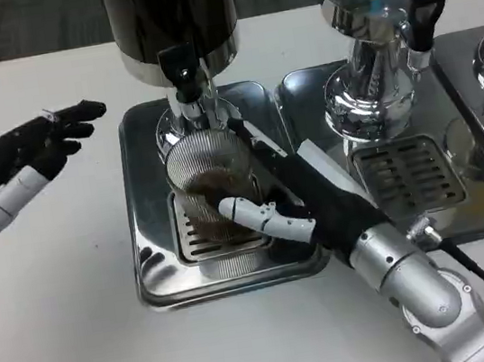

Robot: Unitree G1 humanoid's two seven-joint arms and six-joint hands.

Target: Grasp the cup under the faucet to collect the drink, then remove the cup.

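Cup (pixel 208 179) at open right robot hand (pixel 295 200) — beneath faucet (pixel 183 79), perhaps touching.

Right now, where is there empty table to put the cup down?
Bare white table lies in front of the left tray, below the left hand. It is crowded at the faucet, where the right hand is open around the cup, and rightward, where another tray sits close by.
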